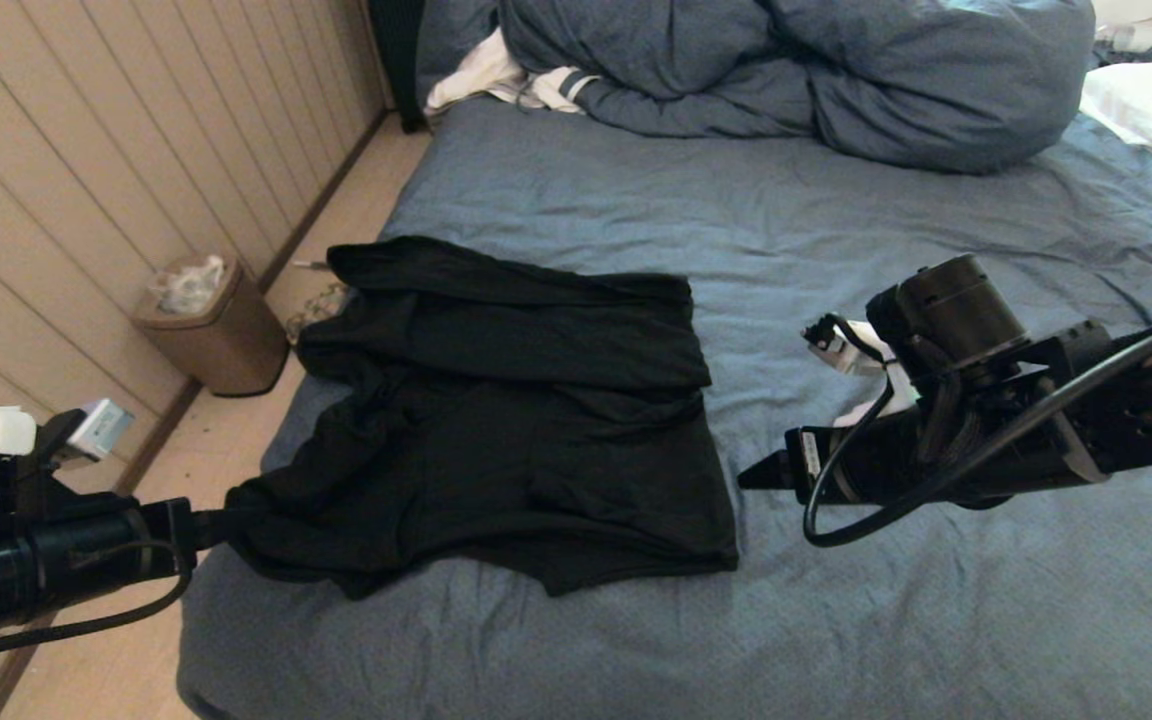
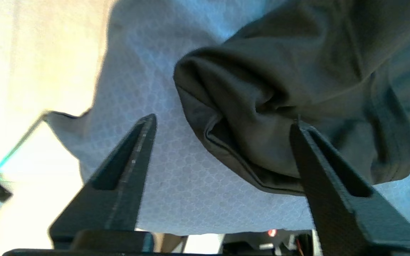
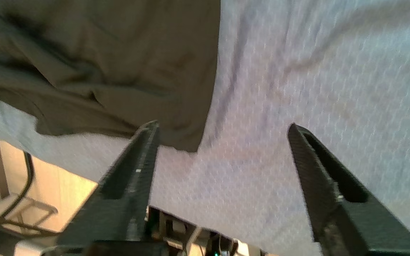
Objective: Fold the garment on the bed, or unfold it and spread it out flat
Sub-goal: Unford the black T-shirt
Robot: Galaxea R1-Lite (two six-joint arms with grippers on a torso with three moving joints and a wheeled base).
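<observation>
The plain black long-sleeved top is laid folded near the left edge of the blue-grey sheeted bed [image 1: 936, 620]. It is flanked by 2 grippers, left [image 2: 222, 122] and right [image 3: 221, 128], jaws apart and empty, apparently for release.

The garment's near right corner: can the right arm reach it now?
Probably yes. The right gripper hangs open just beside that corner of the garment, and only bare bed sheet lies between them. Nothing blocks the way.

garment [image 1: 506, 420] on bed's [image 1: 936, 620] near-left part, duvet [image 1: 786, 70] behind, bin [image 1: 208, 325] left on floor
</observation>
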